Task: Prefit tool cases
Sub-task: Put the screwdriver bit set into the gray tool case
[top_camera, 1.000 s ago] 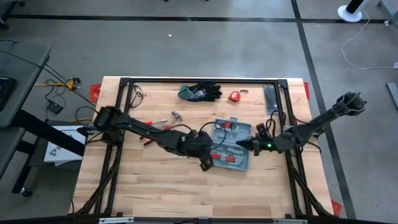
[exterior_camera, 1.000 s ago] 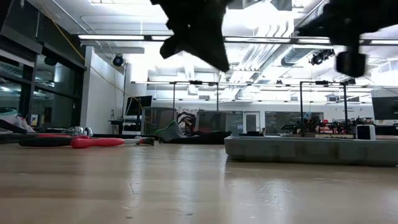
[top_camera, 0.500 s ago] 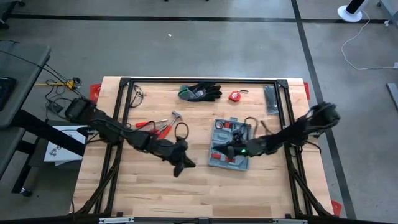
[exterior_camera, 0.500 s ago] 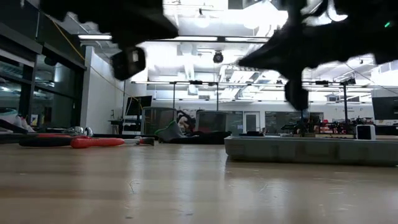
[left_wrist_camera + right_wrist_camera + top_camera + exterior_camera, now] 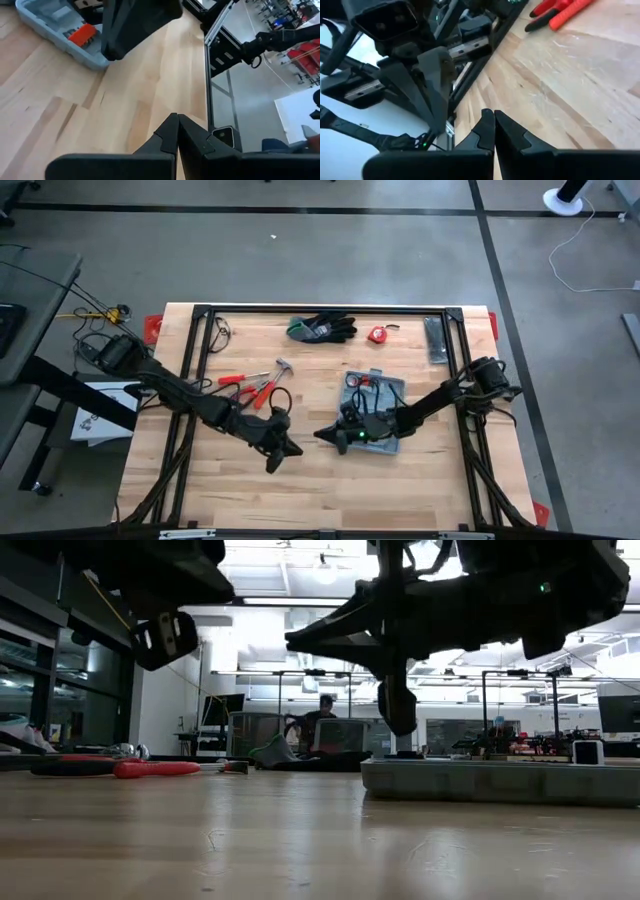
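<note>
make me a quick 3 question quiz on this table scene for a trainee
1. True or false: the tool case lies open on the table.
2. Which things lie nearest the table's far edge? A) pliers B) gloves C) hammer
3. Fill in: both the left gripper and the right gripper are ____ and hold nothing.

Key:
1. True; red-handled tools show inside.
2. B, the gloves.
3. Shut.
</note>
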Controlling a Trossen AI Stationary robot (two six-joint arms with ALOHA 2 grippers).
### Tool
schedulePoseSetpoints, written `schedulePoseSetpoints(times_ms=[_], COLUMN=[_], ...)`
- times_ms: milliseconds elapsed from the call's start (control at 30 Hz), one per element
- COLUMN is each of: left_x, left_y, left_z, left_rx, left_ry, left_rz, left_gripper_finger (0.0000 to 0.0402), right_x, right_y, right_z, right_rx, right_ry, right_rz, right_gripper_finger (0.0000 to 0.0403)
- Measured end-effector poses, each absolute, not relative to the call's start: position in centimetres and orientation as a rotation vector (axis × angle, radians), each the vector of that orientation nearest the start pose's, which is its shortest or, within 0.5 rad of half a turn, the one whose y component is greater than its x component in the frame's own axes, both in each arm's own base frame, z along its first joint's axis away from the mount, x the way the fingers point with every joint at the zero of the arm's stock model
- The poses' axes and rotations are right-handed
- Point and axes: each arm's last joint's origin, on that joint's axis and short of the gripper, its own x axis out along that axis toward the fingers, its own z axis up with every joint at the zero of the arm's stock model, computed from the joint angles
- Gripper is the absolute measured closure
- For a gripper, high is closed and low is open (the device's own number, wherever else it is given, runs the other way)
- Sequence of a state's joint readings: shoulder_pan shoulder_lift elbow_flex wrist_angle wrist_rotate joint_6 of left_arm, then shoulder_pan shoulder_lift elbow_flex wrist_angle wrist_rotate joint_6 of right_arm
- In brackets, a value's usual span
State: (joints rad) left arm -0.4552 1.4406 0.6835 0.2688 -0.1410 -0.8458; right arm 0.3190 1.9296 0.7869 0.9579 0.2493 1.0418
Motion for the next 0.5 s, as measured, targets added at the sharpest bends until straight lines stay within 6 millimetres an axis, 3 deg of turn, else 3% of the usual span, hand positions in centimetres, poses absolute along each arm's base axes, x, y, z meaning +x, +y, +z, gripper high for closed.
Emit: schedulePoseSetpoints(times_ms=[500], left_x=[26.15], left_y=[-12.45], left_z=[19.47], left_rx=[-0.684], left_ry=[0.559], left_rz=[-0.054], left_gripper_finger=[0.0402], right_x=[34.56], right_y=[10.7], right_z=[12.72], right_rx=[0.971], right_ry=[0.272], right_rz=[-0.061], right_gripper_finger=[0.0403])
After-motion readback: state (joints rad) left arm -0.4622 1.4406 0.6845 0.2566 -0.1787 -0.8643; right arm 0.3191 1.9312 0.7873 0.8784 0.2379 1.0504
